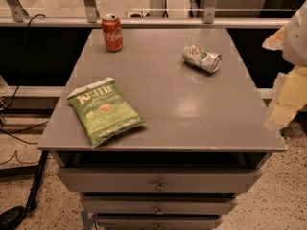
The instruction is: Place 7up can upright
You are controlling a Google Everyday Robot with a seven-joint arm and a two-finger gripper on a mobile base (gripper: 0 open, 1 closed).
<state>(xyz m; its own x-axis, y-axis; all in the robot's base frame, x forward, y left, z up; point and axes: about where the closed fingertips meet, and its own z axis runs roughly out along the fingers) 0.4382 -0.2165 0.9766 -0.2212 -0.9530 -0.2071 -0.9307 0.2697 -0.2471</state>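
The 7up can [202,58] is silvery-grey with green and white marks. It lies on its side on the grey cabinet top [192,114], at the back right, its top end pointing to the right front. My gripper [284,97] shows as a blurred white and yellowish shape at the right edge of the camera view. It hangs beyond the cabinet's right side, apart from the can and nearer to me than it.
A red cola can [112,32] stands upright at the back left. A green chip bag [104,110] lies flat at the front left. Drawers [158,181] are below the top. A railing [144,22] runs behind the cabinet. Cables [19,133] lie on the floor at left.
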